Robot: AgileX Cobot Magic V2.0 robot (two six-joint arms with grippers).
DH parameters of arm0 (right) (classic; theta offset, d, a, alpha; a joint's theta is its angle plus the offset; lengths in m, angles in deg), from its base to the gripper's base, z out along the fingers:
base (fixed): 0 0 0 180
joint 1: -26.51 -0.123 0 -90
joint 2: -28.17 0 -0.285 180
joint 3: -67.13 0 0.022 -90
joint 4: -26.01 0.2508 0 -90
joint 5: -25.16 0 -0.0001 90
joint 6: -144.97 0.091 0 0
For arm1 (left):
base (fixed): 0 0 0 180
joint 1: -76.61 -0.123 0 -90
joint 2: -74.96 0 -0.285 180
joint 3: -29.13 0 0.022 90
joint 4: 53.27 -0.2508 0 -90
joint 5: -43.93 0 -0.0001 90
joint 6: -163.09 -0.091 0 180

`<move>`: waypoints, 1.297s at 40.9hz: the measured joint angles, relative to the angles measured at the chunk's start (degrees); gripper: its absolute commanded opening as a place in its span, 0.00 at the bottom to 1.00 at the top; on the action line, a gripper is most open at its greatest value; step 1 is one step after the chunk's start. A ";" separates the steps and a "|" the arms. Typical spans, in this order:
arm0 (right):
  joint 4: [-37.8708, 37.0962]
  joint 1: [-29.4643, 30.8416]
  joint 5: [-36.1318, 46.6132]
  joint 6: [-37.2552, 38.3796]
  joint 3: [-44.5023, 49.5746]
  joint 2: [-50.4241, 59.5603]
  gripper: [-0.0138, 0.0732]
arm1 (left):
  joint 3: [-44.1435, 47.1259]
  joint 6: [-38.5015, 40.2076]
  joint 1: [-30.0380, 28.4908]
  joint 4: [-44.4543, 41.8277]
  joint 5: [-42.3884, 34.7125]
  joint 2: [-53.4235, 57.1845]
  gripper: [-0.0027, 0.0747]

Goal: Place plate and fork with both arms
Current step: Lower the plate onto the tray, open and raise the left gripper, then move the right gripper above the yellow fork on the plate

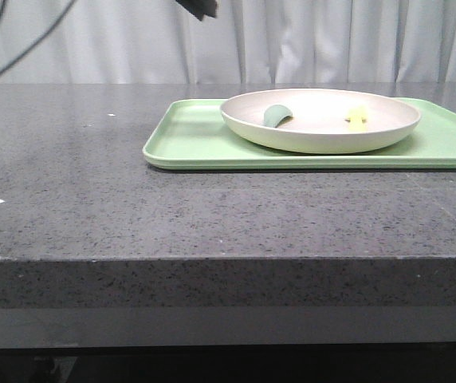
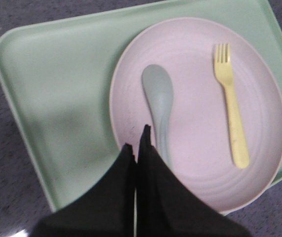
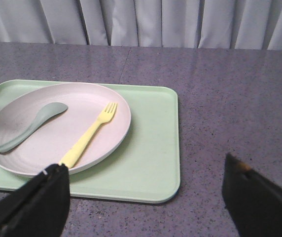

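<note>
The cream-white plate sits on a light-green tray at the table's back right. The pale-yellow fork lies in the plate's right half, beside a teal-green spoon. In the left wrist view my left gripper is shut and empty, high above the plate, its tips over the spoon handle; the fork lies to the side. In the right wrist view my right gripper is wide open and empty, above the tray's corner, beside the plate and fork.
The dark speckled table spreads left of and in front of the tray, with its front edge near me. A pale curtain hangs behind. A dark bit of an arm shows at the top of the front view.
</note>
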 measured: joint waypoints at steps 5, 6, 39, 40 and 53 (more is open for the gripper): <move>0.00 0.00 0.00 0.00 0.00 0.00 0.90 | 10.07 0.86 0.00 -7.79 0.00 6.74 0.01; 0.00 0.00 0.00 0.00 0.00 0.00 0.90 | 12.85 1.65 0.00 -9.50 0.00 8.30 0.01; 0.00 0.00 0.00 0.00 0.00 -0.13 0.90 | 85.84 7.95 -2.12 -24.42 -43.71 68.60 0.01; 0.00 0.00 0.00 0.00 0.00 -0.24 0.90 | 87.06 7.95 -2.12 -24.42 -44.79 70.46 0.01; 3.10 0.00 -2.98 0.00 -3.56 -9.12 0.90 | 102.06 7.95 -2.20 -24.64 -50.51 95.92 0.01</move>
